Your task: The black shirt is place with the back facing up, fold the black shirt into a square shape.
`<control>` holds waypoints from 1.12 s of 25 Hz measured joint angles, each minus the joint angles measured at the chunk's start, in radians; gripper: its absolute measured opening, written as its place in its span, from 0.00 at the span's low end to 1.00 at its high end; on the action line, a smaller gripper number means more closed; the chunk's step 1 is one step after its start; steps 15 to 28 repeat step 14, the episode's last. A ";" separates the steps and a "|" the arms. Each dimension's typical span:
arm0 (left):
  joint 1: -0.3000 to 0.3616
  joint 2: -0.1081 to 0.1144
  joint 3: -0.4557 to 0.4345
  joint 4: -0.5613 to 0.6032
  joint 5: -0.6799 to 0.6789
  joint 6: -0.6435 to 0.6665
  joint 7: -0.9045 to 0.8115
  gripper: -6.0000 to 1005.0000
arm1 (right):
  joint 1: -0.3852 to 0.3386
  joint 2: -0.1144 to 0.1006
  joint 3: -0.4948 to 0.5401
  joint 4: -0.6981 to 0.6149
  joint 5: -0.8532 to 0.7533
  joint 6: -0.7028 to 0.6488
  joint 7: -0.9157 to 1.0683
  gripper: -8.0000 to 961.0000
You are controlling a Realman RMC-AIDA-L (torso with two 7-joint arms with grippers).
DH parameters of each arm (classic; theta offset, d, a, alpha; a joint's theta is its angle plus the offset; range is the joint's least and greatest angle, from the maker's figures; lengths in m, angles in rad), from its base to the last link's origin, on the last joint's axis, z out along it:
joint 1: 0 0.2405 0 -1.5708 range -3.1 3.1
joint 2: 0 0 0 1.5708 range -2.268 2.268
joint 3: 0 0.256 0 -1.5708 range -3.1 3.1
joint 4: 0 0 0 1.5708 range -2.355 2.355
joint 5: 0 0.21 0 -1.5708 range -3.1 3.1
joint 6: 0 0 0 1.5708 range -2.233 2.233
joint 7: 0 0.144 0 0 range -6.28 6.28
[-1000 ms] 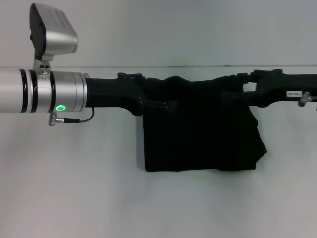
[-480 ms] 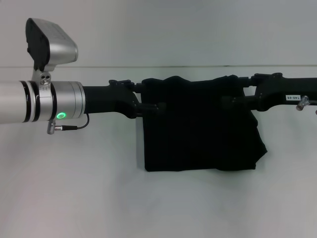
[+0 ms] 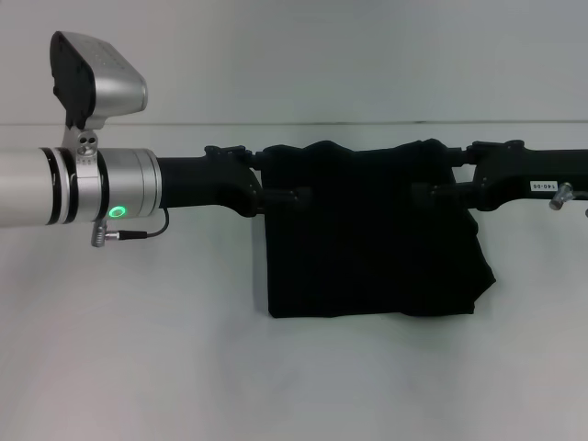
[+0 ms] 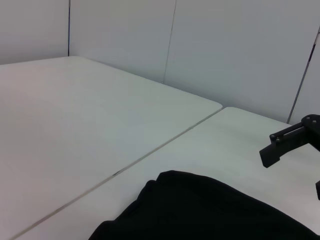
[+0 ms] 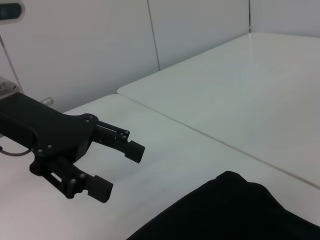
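Shirt (image 3: 367,234) lies mid-frame on the table (image 3: 138,367), already nearly square. The left gripper (image 5: 117,165) stands spread and empty at its upper left corner; the right gripper (image 3: 441,175) at upper right, also open and empty. Next: retreat, tidy edges.

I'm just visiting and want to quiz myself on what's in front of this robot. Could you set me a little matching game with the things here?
Things:
1. black shirt
2. left gripper
3. green light
4. table

Descriptions:
A. glowing on the silver left arm
B. white, with a seam across it
C. folded on the table between both arms
D. open beside the shirt's edge

Pairs: 1-C, 2-D, 3-A, 4-B
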 joint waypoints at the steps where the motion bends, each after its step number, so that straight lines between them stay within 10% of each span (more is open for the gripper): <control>1: 0.000 0.000 0.000 -0.002 0.000 0.000 0.000 0.89 | 0.000 0.001 0.000 0.000 0.000 0.000 0.000 0.96; 28: 0.004 -0.009 -0.002 -0.010 -0.001 -0.017 -0.001 0.89 | -0.003 0.008 0.003 0.000 0.001 0.005 0.005 0.96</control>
